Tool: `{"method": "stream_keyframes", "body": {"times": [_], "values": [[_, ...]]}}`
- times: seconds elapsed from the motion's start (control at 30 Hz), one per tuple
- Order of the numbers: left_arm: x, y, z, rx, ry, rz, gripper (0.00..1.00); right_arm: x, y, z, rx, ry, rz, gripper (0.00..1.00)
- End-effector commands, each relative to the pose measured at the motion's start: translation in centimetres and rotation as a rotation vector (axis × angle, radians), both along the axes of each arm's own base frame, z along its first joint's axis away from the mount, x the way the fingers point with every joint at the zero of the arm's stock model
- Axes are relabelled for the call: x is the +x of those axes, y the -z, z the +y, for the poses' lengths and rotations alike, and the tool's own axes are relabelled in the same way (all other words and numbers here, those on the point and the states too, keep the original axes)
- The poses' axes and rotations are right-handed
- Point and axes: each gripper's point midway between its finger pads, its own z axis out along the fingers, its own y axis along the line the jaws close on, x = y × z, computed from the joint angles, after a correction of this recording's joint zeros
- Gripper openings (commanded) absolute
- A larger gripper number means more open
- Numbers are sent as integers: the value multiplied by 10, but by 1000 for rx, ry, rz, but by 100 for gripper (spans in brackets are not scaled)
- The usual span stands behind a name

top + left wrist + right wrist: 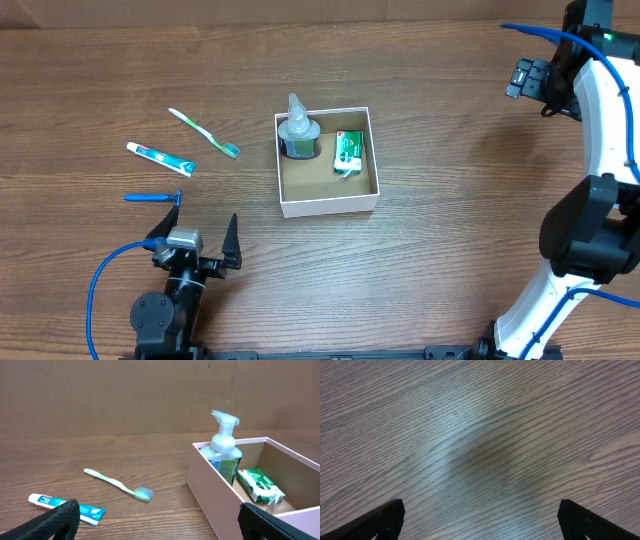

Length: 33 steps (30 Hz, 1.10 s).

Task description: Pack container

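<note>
The container (pixel 328 206), a square shallow white box with a brown inside, sits mid-table. It holds a clear pump bottle (pixel 298 134) and a small green-and-white carton (pixel 348 151). In the left wrist view the container (pixel 215 495) is at the right, with the bottle (pixel 224 450) and carton (pixel 259 486) inside. A green-and-white toothbrush (pixel 203 132), a toothpaste tube (pixel 160 157) and a blue razor (pixel 153 197) lie on the table to its left. My left gripper (pixel 195 243) is open and empty near the front edge. My right gripper (pixel 480 520) is open over bare wood.
The right arm (pixel 590 120) rises along the table's right side. A blue cable (pixel 100 290) loops beside the left arm's base. The toothbrush (pixel 120 485) and toothpaste (pixel 65 508) show in the left wrist view, ahead of the left fingers.
</note>
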Motion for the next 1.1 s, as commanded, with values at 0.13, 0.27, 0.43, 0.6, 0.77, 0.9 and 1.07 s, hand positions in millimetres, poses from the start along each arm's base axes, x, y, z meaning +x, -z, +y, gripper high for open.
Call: {"method": "stream_keyframes", "body": {"times": [0.13, 0.27, 0.43, 0.6, 0.77, 0.9, 1.07], "values": [[0, 0, 1, -17, -2, -1, 100, 0, 2, 0, -13, -3, 8, 100], [0, 0, 1, -17, -2, -1, 100, 0, 2, 0, -13, -3, 8, 100], [0, 0, 1, -17, -2, -1, 100, 0, 2, 0, -13, -3, 8, 99], [0, 0, 1, -17, -2, -1, 100, 0, 2, 0, -13, -3, 8, 100], [0, 0, 1, -17, -3, -1, 100, 0, 2, 0, -13, -3, 8, 100], [1, -4, 6, -13, -32, -17, 100, 0, 2, 0, -13, -3, 8, 100], [-2, -22, 4, -121, -29, -23, 100, 0, 2, 0, -13, -3, 8, 100]]}}
